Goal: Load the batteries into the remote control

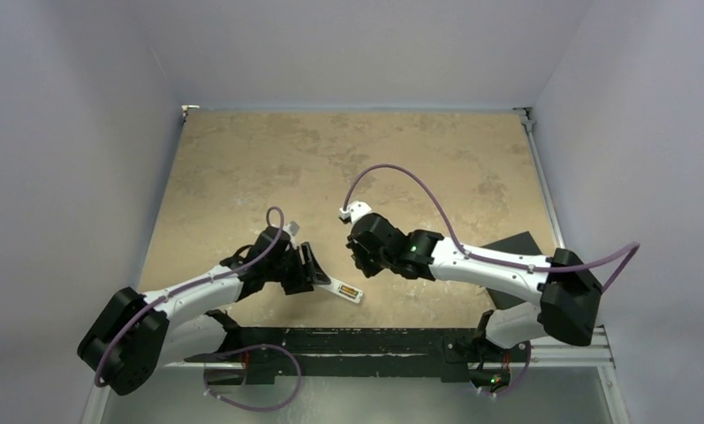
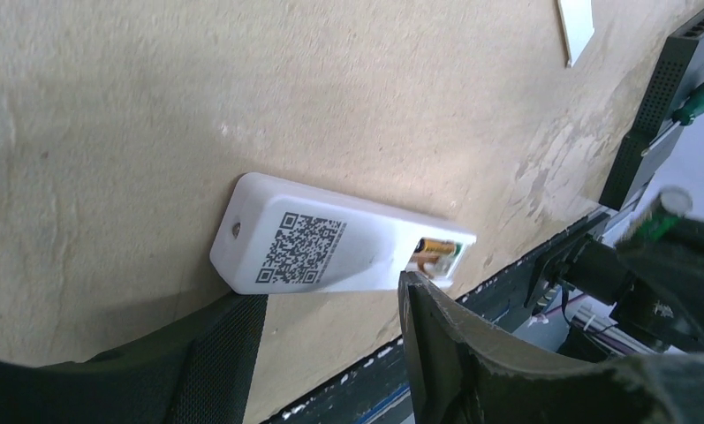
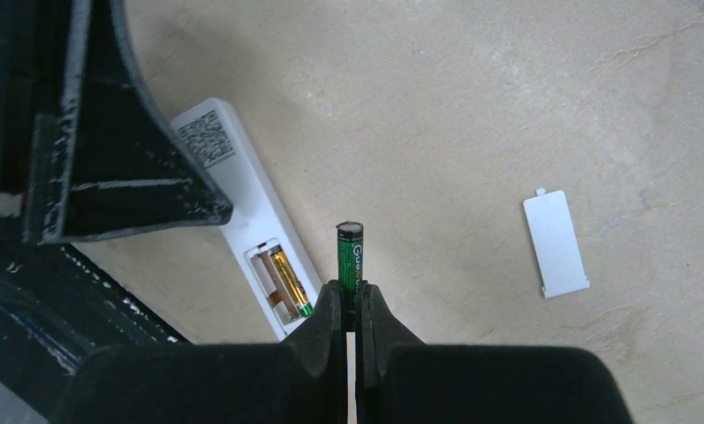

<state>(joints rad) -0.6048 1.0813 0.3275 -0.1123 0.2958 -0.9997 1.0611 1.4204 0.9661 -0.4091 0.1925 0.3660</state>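
Note:
The remote control (image 2: 330,247) lies face down on the table, white back up with a QR label. Its open battery recess (image 3: 280,281) holds a gold-copper battery (image 3: 291,280) in one slot; the other slot is empty. It also shows in the top view (image 1: 350,292). My right gripper (image 3: 350,290) is shut on a dark green battery (image 3: 350,252), held just right of the recess, above the table. My left gripper (image 2: 323,296) is open, with its fingertips along the remote's near long edge. I cannot tell if they touch it.
The white battery cover (image 3: 556,243) lies flat to the right of the remote. A black flat pad (image 1: 516,252) sits at the table's right side, with a green-handled screwdriver (image 2: 697,97) by it. The black front rail (image 1: 357,340) runs close in front of the remote.

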